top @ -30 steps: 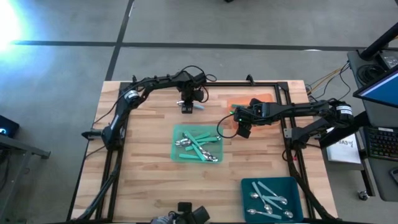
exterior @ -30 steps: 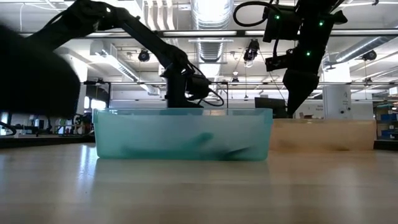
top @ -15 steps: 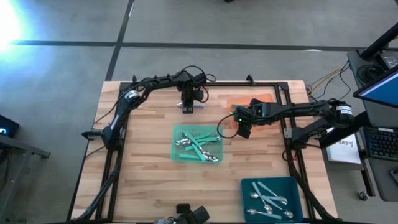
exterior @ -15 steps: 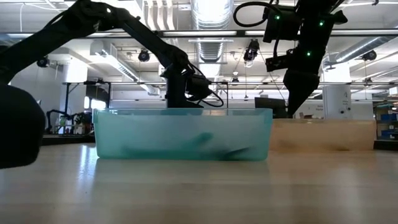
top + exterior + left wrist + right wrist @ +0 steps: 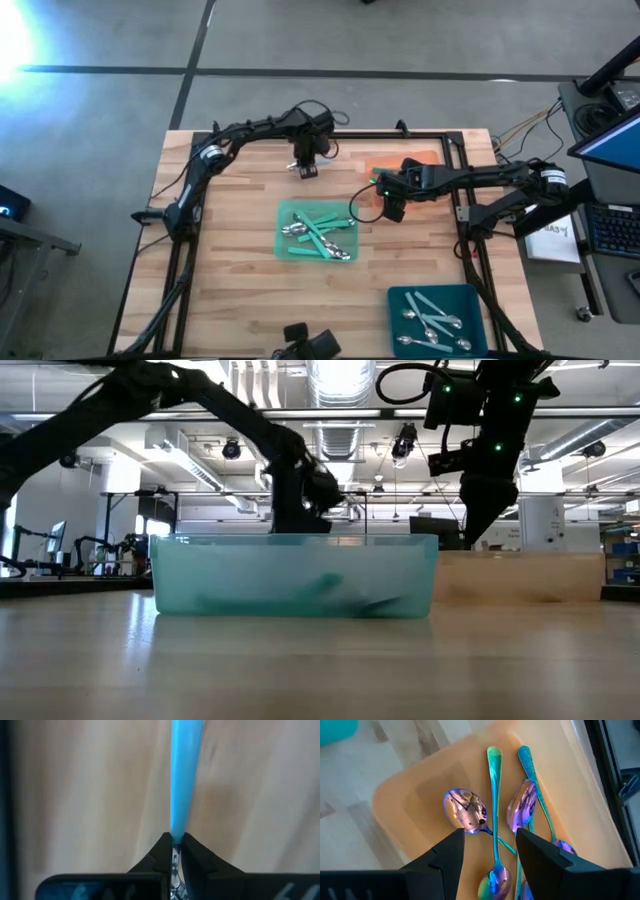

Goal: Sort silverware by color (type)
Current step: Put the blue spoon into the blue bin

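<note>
Nearest the low camera, a dark teal tray (image 5: 436, 318) holds several silver spoons (image 5: 430, 322); mid-tabletop, a green tray (image 5: 317, 231) carries mixed silverware (image 5: 318, 233), teal handles and shiny heads overlapping. Right gripper (image 5: 489, 851) hovers over the orange tray (image 5: 400, 807), jaws partly open and empty above iridescent spoons (image 5: 492, 815). Farthest, left gripper (image 5: 175, 851) has its jaws pinched tight on the middle of a teal-handled utensil (image 5: 182, 775), held above bare wood near the tabletop's back edge. Judgement: pieces are light, rigid, smooth and likely slippery; a tip pinch may let one pivot, so a mid-handle hold looks safer, avoiding curved bowls.
</note>
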Tool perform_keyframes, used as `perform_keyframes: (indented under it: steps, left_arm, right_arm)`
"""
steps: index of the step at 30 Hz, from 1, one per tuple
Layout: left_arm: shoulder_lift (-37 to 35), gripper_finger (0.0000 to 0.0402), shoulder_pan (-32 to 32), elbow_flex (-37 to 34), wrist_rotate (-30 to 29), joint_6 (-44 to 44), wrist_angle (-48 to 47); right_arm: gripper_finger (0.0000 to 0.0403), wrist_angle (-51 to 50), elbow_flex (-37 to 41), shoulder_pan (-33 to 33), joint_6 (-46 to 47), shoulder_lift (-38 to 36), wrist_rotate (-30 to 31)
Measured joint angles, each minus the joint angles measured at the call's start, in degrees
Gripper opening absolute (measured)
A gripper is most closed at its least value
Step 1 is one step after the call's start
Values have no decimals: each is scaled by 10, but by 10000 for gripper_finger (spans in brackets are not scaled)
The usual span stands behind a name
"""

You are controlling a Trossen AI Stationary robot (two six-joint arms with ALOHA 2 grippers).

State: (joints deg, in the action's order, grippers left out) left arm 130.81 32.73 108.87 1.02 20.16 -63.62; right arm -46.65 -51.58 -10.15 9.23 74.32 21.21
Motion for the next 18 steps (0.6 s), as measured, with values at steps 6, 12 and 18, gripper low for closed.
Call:
perform_keyframes:
  steps: [6,12,18]
  left_arm:
    - [-16,5,-2,76,29,-13,-63]
    - [-33,5,-5,136,44,-13,-98]
    - [-51,4,-5,160,42,-34,-96]
  right_arm:
    - [171,0,26,-8,-16,0,42]
    - [171,3,65,-38,10,0,38]
    - [171,11,72,-57,-16,-1,43]
